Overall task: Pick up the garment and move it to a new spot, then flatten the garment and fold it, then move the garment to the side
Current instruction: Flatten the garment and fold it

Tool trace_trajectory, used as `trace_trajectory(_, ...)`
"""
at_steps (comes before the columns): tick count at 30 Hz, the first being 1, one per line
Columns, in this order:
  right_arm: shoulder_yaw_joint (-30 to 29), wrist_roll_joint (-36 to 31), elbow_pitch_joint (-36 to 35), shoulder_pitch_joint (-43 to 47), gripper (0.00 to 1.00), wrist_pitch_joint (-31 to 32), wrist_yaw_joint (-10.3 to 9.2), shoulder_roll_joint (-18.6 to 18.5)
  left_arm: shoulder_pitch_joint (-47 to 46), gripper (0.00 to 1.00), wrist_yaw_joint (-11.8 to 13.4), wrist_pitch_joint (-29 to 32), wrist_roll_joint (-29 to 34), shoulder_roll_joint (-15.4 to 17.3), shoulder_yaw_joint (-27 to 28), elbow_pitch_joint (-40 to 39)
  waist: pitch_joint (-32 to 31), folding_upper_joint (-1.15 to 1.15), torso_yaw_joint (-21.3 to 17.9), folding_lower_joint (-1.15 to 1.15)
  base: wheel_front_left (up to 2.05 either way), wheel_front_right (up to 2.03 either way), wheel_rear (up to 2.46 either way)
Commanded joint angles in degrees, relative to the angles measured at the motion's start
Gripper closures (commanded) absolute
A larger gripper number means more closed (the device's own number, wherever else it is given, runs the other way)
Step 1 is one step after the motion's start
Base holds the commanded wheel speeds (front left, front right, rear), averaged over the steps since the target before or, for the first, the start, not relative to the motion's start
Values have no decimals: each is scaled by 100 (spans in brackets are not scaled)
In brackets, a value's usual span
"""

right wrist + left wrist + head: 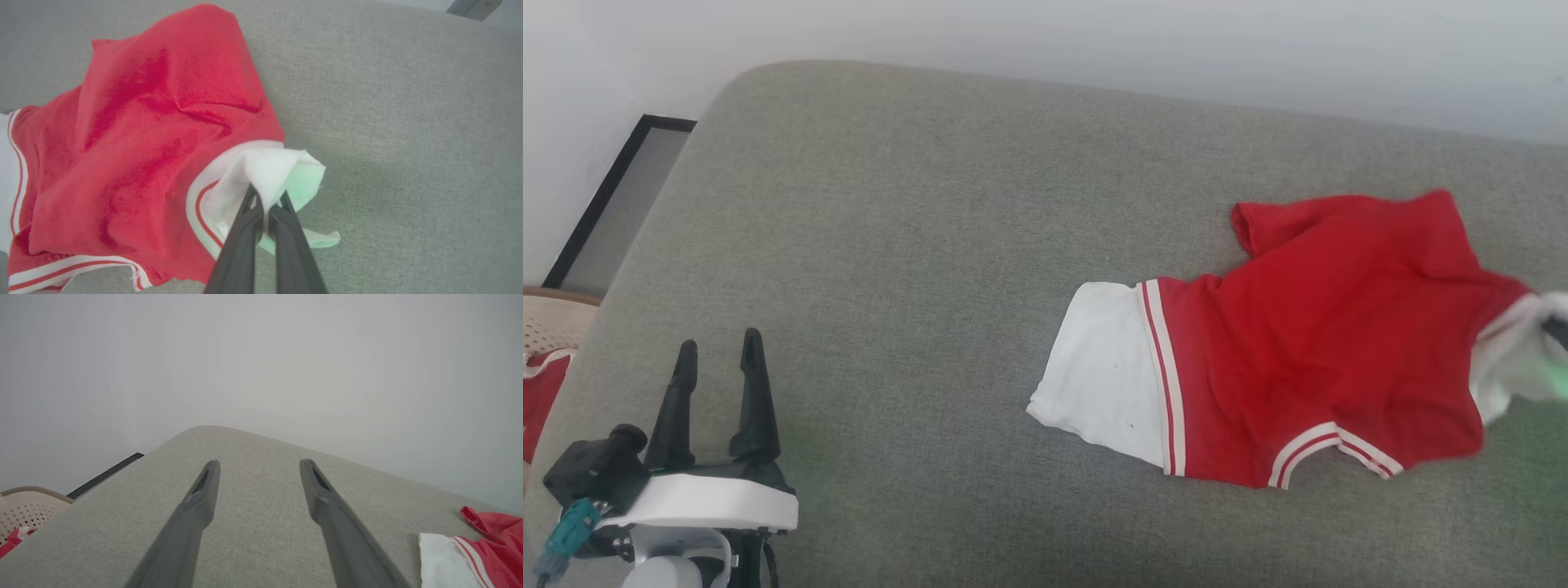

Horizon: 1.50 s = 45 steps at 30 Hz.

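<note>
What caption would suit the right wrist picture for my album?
Right pincer grips the white sleeve of the red shirt on a grey cushion.

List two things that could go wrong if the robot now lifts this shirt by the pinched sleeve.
1. The right fingers pinch only a fold of the white sleeve, so it may slip out.
2. The shirt is crumpled, and the left fingers stand open far away, so it may bunch further when lifted.
</note>
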Motion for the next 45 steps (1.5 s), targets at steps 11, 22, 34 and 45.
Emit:
trace_trajectory(11,-79,-145,1599,205,100,-872,-3,363,-120,0,-11,-28,-32,168,-178,126,-39,0,-42,0,0,0,0)
trace_trajectory(22,474,-101,2067,-235,0,-1017,-3,322,-311,0,-11,-24,-337,595,-600,432,-191,0,-284,0,0,0,0)
trace_trajectory(34,576,-85,1020,-310,0,-2092,-3,411,-819,0,-11,1013,-1137,1312,-1272,376,-285,0,-851,0,0,0,0)
trace_trajectory(45,357,-895,101,-150,0,-4105,-2,985,-1165,0,64,2633,-1452,1562,-1699,260,-64,0,-1453,0,0,0,0)
